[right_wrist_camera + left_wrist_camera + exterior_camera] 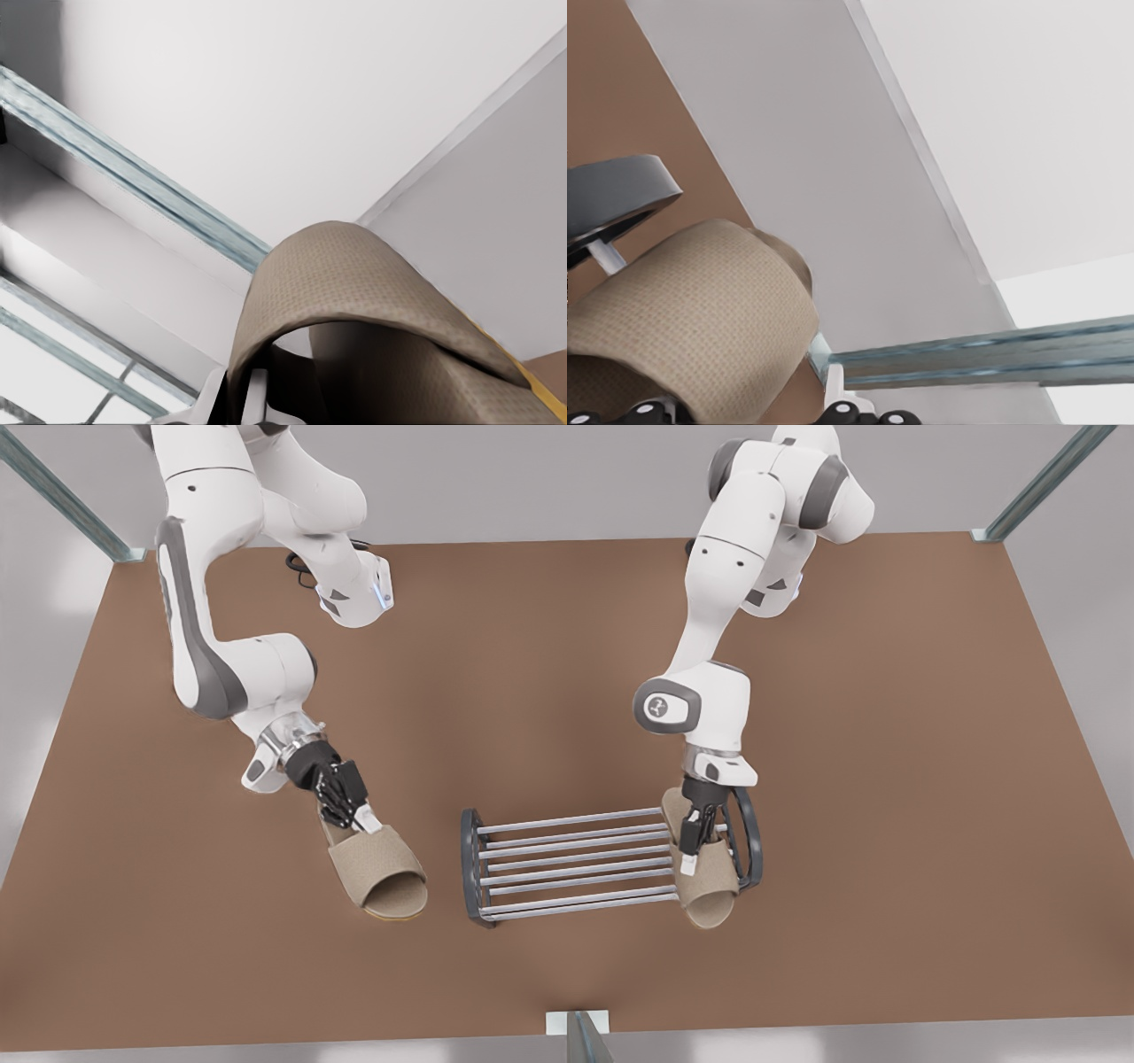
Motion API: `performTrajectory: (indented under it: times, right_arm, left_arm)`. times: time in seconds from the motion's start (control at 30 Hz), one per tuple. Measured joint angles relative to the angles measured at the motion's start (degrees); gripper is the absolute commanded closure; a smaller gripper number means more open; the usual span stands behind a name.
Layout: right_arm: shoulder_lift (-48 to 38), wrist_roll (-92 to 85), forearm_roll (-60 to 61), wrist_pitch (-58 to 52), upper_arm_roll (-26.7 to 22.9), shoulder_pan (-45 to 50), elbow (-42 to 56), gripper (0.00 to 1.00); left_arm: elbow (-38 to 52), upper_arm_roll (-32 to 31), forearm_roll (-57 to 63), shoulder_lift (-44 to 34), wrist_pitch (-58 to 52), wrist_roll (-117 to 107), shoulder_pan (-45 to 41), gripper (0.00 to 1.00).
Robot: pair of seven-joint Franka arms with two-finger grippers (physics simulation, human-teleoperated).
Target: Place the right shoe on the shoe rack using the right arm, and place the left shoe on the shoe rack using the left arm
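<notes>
Front view: shoe [709, 899] (released) on rack [567, 849]

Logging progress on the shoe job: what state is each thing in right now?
Shoe rack: upright, carrying one shoe.
Left shoe: across the rack's end, released.
Right shoe: off the rack, gripped at heel.
Left claw: open around left shoe.
Right claw: shut on right shoe.
</notes>
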Motion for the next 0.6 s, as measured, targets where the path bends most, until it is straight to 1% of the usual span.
performTrajectory:
  times: [0.1,0.17,0.23,0.27,0.33,0.37,0.43,0.47,0.5,0.57,0.6]
  right_arm:
    - [0.19,3.04,5.28,5.02,3.02,3.16,2.63,0.79]
    - [0.52,4.79,8.44,7.3,3.53,4.91,3.32,0.79]
    - [1.21,6.35,10.61,8.97,3.66,6.16,3.8,0.79]
    - [1.53,7.06,11.71,9.61,3.72,6.58,4.29,0.79]
    - [2.32,8.38,13.32,10.63,3.77,7.66,5.42,0.79]
    - [2.9,8.98,14.01,11.03,3.78,8.33,6.27,0.79]
    - [4.78,10.09,15.52,11.67,3.77,10.15,8.78,0.79]
    - [5.37,10.59,16.26,12.1,3.76,10.78,9.66,0.79]
    - [5.76,11.07,17.01,12.69,3.76,11.39,10.64,0.79]
    - [6.26,11.96,18.23,13.89,3.77,12.83,11.89,0.79]
    - [6.47,12.37,18.87,14.37,3.78,13.43,12.42,0.79]
  left_arm:
    - [-0.12,-0.01,-0.14,0.44,0.46,-1.65,-0.23,0.0]
    - [-0.82,-0.03,-0.27,0.81,0.78,-2.5,-0.71,0.0]
    - [-3.39,-0.03,-0.43,-0.48,1.35,-3.25,-2.04,0.0]
    - [-6.19,-0.05,-0.57,-2.51,1.86,-3.6,-3.46,0.0]
    - [-13.04,-0.05,-1.29,-9.13,2.93,-4.25,-7.18,0.0]
    - [-17.06,-0.02,-1.58,-13.49,3.36,-4.54,-8.75,0.0]
    - [-25.38,0.58,-1.97,-25.95,4.02,-4.7,-10.35,0.0]
    - [-27.62,2.02,-2.1,-31.68,4.26,-4.67,-10.86,0.0]
    - [-28.46,4.87,-2.17,-36.2,4.38,-4.36,-11.98,0.0]
    - [-27.52,13.69,-2.11,-40.01,2.73,-2.92,-15.91,0.0]
    - [-27.16,19.55,-1.95,-40.55,0.33,-1.8,-18.68,0.0]
